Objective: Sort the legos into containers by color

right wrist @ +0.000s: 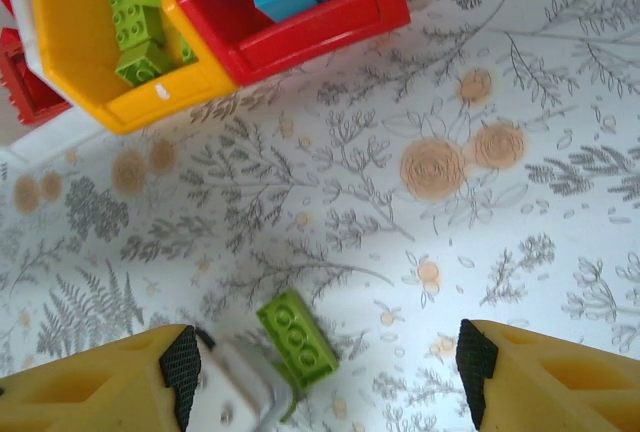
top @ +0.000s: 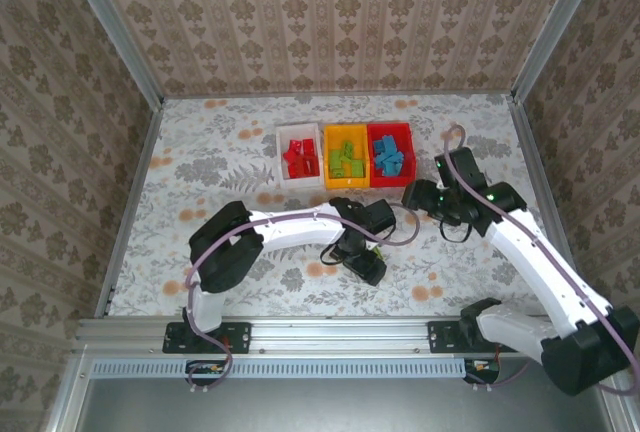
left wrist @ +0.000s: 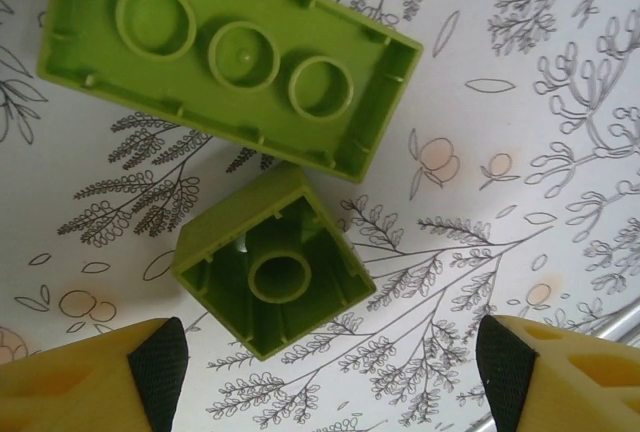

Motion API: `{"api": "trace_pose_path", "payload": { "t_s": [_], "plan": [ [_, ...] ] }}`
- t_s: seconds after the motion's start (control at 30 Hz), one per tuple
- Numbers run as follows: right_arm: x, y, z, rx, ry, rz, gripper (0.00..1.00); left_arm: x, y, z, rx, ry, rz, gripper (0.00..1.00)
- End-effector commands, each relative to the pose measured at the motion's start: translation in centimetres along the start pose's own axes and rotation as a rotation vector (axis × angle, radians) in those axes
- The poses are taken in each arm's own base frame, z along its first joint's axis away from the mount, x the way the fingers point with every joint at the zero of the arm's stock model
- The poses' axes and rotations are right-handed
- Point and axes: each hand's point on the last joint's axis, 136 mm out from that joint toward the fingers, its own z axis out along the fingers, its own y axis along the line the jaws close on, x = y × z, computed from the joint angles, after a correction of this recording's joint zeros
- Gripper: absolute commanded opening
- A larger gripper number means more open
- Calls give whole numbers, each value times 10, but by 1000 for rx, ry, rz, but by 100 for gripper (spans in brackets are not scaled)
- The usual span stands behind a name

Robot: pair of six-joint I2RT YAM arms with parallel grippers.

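Table [top: 220, 152] carries three containers in a row at twelve o'clock: white bin [top: 279, 152] with reds, orange-yellow bin [top: 345, 184] with greens, red bin [top: 390, 183] with blues. My right gripper [top: 425, 195] hangs at four o'clock of the red bin, fingers apart, empty. My left gripper [left wrist: 330, 362], spread wide and empty, hovers over two green legos lying hollow side up: the small brick [left wrist: 272, 262] nearest, the long brick [left wrist: 230, 62] at eleven. I judge greens are in hand; next I straddle the small one squarely.

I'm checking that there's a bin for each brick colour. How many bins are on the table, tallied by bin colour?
White bin: 1
Orange-yellow bin: 1
Red bin: 1
Total: 3
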Motion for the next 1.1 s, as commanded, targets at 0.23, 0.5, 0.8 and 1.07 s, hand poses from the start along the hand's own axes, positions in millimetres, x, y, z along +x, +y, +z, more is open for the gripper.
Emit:
{"api": "trace_pose_path", "payload": {
  "t_s": [0.23, 0.5, 0.8, 1.07],
  "plan": [
    [45, -22, -14, 4, 100, 43, 67, -10, 15, 14, -103, 3, -56, 54],
    [52, -23, -12, -13, 120, 38, 65, -14, 22, 1, -138, -46, -52, 40],
    [67, 12, -1, -188, 196, -62, 63, -24, 74, -80, -174, -188, -192, 40],
    [77, 46, 21, -223, 239, -156, 62, -94, 139, -144, -136, -380, -343, 40]
  ]
}}
